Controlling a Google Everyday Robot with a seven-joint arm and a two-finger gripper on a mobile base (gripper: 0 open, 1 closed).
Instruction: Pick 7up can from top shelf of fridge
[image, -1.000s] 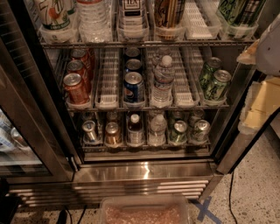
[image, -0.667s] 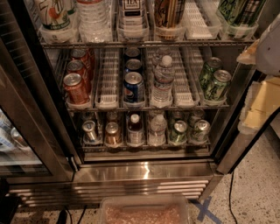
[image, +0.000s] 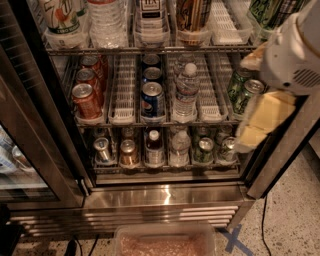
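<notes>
- Camera view vs. one second ago: the white arm housing (image: 295, 50) now fills more of the upper right of the frame and reaches further left. Shelves and drinks sit unchanged.
- The gripper (image: 257, 122), cream-coloured, hangs at the right edge in front of the green cans (image: 242, 90) on the middle rack. Whether its jaws are open or closed cannot be told, and nothing is seen in its hold.
- The 7up can (image: 62, 15) is at the upper left, at the left end of the top shelf (image: 150, 50) of the fridge (image: 165, 195). It stands upright in a clear tray, just beside a water bottle (image: 107, 22).
- Can body is white with a green "7" and a red-orange mark; its top is cut off by the frame edge.
</notes>
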